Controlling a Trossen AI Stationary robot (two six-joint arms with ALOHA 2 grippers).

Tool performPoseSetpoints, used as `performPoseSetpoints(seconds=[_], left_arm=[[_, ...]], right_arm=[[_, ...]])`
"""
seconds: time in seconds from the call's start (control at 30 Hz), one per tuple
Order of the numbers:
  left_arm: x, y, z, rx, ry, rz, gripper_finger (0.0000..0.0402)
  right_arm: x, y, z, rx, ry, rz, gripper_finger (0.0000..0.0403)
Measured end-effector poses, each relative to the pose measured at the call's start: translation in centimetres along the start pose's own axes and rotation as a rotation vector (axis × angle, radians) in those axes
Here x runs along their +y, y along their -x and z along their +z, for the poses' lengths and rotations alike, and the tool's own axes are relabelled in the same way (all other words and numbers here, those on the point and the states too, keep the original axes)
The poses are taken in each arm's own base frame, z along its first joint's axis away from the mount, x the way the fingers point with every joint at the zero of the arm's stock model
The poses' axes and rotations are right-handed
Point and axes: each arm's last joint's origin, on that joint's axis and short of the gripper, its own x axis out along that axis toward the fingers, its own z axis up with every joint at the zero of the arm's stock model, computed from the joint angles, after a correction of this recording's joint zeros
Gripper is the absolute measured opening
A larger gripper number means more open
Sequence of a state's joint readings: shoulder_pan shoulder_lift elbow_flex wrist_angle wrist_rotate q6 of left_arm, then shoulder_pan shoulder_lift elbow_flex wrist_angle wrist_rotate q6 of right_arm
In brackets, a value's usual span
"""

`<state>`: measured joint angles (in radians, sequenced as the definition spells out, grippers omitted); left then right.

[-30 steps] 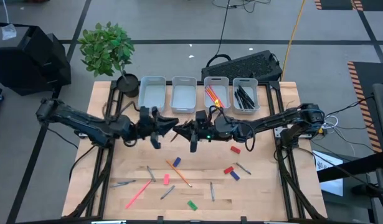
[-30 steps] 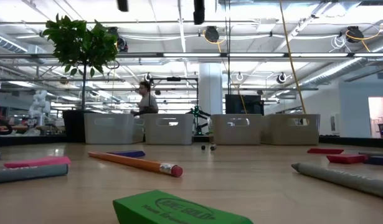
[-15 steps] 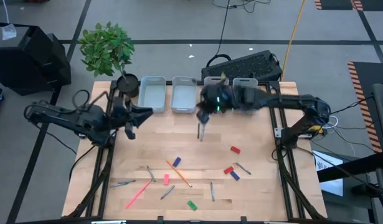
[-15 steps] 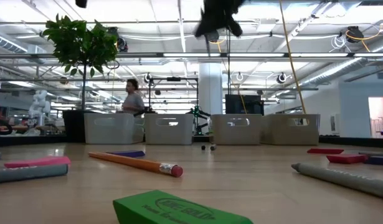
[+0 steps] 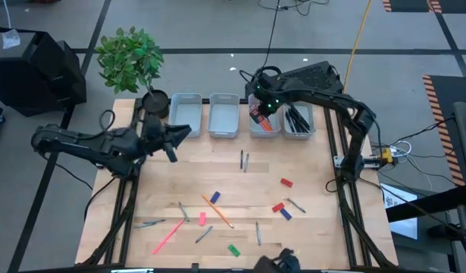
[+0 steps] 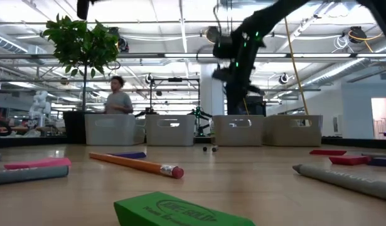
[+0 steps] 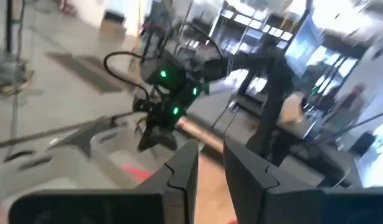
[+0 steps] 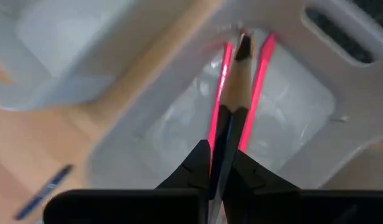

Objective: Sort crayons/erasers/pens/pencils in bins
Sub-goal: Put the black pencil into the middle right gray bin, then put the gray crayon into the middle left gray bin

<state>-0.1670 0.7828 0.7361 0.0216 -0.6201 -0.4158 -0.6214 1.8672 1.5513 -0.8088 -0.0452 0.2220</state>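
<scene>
Holding a pencil (image 8: 231, 93) pinched in narrow jaws, your right gripper (image 5: 257, 112) hangs over the 3rd bin (image 5: 264, 133). Release skewed & it may tip over the rim. Left gripper (image 5: 172, 149) waits, jaws a bit apart, empty.

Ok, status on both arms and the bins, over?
Right pincer shut on a pencil over the third bin. Left pincer open, waiting near the first bin. Nothing blocking.
</scene>
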Motion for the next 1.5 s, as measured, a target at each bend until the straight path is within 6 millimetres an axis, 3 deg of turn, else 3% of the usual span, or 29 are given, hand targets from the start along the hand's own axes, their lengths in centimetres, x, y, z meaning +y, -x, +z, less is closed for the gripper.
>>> performPoseSetpoints(seconds=[0.17, 0.37, 0.6, 0.9, 1.0, 1.13, 1.3, 1.5], left_arm=[[0.3, -1.0, -1.7, 0.101, 0.022, 0.066, 0.0081], [0.2, -1.9, -2.8, 0.157, 0.046, 0.086, 0.0081], [0.0, -2.4, -3.6, 0.224, 0.051, 0.078, 0.0081], [-1.2, -4.0, -4.1, 0.365, 0.022, 0.097, 0.0081], [-1.4, -4.3, -4.3, 0.378, 0.019, 0.095, 0.0081], [-1.4, -4.5, -4.7, 0.408, 0.017, 0.084, 0.0081], [-1.5, -4.5, -4.7, 0.421, 0.016, 0.069, 0.0081], [-1.5, -4.5, -4.8, 0.427, -0.001, 0.064, 0.0081]], right_arm=[[-1.0, -3.2, 0.0, 0.079, 0.022, -0.011, 0.0010], [-1.7, -5.4, 0.1, 0.112, 0.014, -0.023, 0.0021], [-1.9, -5.6, 0.8, 0.046, 0.012, -0.017, 0.0034], [-2.4, -5.5, 1.0, 0.025, 0.025, -0.017, 0.0105], [-1.8, -4.1, 1.1, -0.003, 0.062, -0.008, 0.0118], [0.4, 0.2, 1.0, -0.118, 0.118, 0.024, 0.0120], [5.8, 6.3, -0.8, -0.281, 0.187, 0.100, 0.0120], [13.6, 10.9, -5.8, -0.411, 0.247, 0.285, 0.0120]])
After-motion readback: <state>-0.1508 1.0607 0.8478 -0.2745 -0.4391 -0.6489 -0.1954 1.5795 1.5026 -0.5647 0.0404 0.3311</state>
